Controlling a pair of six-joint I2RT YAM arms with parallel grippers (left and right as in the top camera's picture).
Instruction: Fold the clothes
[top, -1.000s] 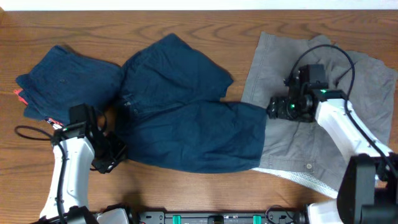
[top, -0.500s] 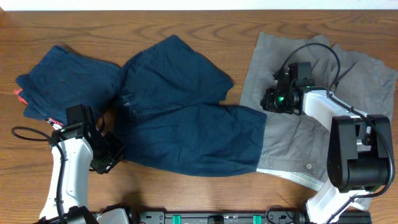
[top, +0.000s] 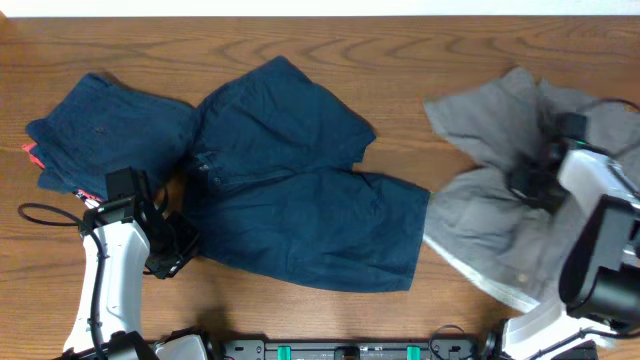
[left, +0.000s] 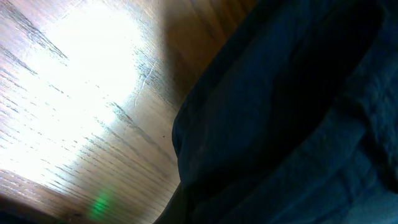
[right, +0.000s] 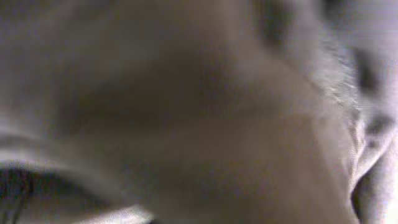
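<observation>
Dark blue shorts (top: 300, 200) lie spread across the middle of the table. My left gripper (top: 175, 245) sits at their lower left edge, shut on the blue cloth (left: 298, 112), which fills the right half of the left wrist view; the fingers themselves are hidden. At the right, the grey shorts (top: 480, 210) are bunched and rumpled. My right gripper (top: 528, 185) is buried in their folds and shut on them. Blurred grey cloth (right: 217, 124) fills the right wrist view.
A folded dark blue garment (top: 100, 130) with a red tag (top: 30, 152) lies at the far left. Bare wood table (top: 400, 60) shows along the back and between the blue and grey shorts. A black cable (top: 45, 213) loops beside the left arm.
My right gripper closed on the grey shorts and swept right, dragging them out from under the blue leg into a bunched heap. The left gripper and blue shorts barely moved.
</observation>
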